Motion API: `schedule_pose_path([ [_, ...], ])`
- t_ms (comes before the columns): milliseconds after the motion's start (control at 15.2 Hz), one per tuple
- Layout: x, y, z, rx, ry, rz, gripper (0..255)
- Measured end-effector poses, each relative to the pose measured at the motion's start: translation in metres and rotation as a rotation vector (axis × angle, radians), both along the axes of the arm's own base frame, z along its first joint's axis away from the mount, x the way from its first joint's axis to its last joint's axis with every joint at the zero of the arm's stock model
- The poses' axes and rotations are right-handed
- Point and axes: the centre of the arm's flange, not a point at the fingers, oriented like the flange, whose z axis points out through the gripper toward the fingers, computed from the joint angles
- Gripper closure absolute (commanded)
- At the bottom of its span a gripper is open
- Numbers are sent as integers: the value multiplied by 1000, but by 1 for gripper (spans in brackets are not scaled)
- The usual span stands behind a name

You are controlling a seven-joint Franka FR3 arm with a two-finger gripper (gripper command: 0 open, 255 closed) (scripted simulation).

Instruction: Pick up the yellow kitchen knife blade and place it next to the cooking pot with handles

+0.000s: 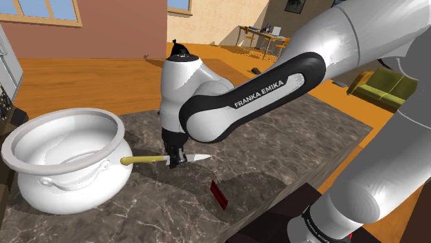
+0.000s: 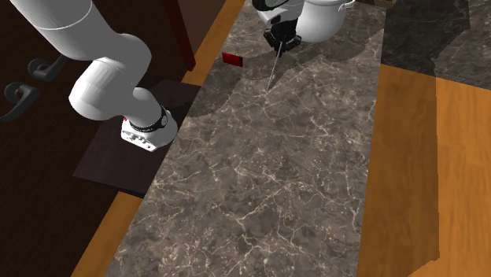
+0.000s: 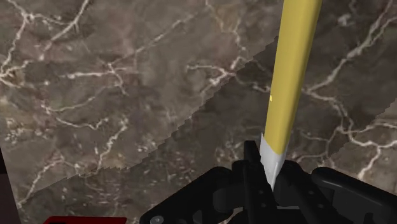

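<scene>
The knife [image 1: 145, 160] has a yellow handle and a pale blade, and it hangs level just over the dark marble counter [image 1: 276, 152]. My gripper [image 1: 175, 160] is shut on it where the handle meets the blade. The handle's end points at the side of the white cooking pot [image 1: 62, 186], close to one of its handles. In the second exterior view the knife [image 2: 274, 67] slants down from the gripper [image 2: 281, 39], beside the pot [image 2: 323, 20]. In the wrist view the black fingers [image 3: 253, 162] clasp the blade's base, and the yellow handle [image 3: 289, 83] runs away from the gripper [image 3: 270, 175].
A small flat red object [image 1: 219, 193] lies on the counter nearer the stand, also seen as the red object [image 2: 231, 59]. The counter's long stretch [image 2: 260, 197] runs away from the pot. A wooden floor [image 2: 417, 157] borders the counter.
</scene>
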Motion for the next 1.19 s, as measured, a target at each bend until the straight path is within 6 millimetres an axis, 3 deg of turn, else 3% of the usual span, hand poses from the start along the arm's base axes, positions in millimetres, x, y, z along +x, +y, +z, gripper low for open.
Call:
schedule_pose_path([
  [264,0,0,-2,0,1,0,255],
  [330,0,0,-2,0,1,0,0],
  [726,0,-2,-4,-2,6,-2,0],
  [990,1,-3,35,-3,4,-3,0],
  [1188,1,-3,45,-2,5,-2,0],
])
